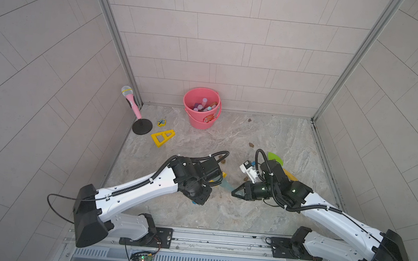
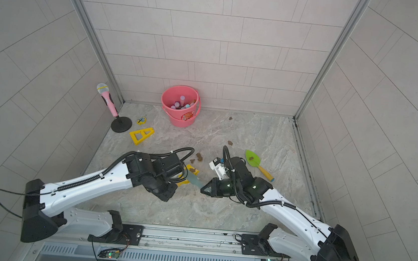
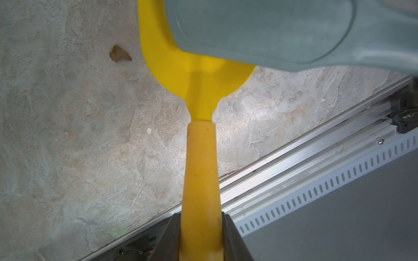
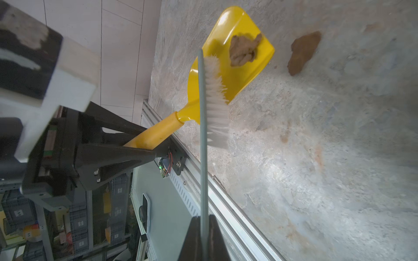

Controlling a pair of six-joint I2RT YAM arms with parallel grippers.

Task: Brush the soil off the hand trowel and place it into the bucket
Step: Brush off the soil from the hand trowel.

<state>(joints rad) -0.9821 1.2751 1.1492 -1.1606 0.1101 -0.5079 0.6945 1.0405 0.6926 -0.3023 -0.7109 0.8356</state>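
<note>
My left gripper (image 3: 201, 215) is shut on the handle of the yellow hand trowel (image 3: 199, 74), held low over the floor in front of centre. One brown lump of soil (image 4: 245, 49) lies on its blade (image 4: 235, 67). My right gripper (image 4: 203, 217) is shut on the thin handle of a grey-blue brush (image 4: 203, 135). The brush's white bristles (image 4: 217, 99) face the blade near its neck, short of the lump. In a top view the brush (image 2: 196, 182) crosses over the trowel (image 2: 193, 171). The coral-pink bucket (image 1: 201, 107) stands at the back wall, apart from both arms.
A green trowel (image 2: 252, 158) carrying brown lumps lies behind my right arm. Loose soil lumps (image 2: 230, 143) dot the floor. A pink microphone on a black stand (image 1: 132, 102), a yellow triangle frame (image 1: 162, 137) and a small yellow piece (image 1: 161, 122) sit at the back left. Several pastel pieces fill the bucket.
</note>
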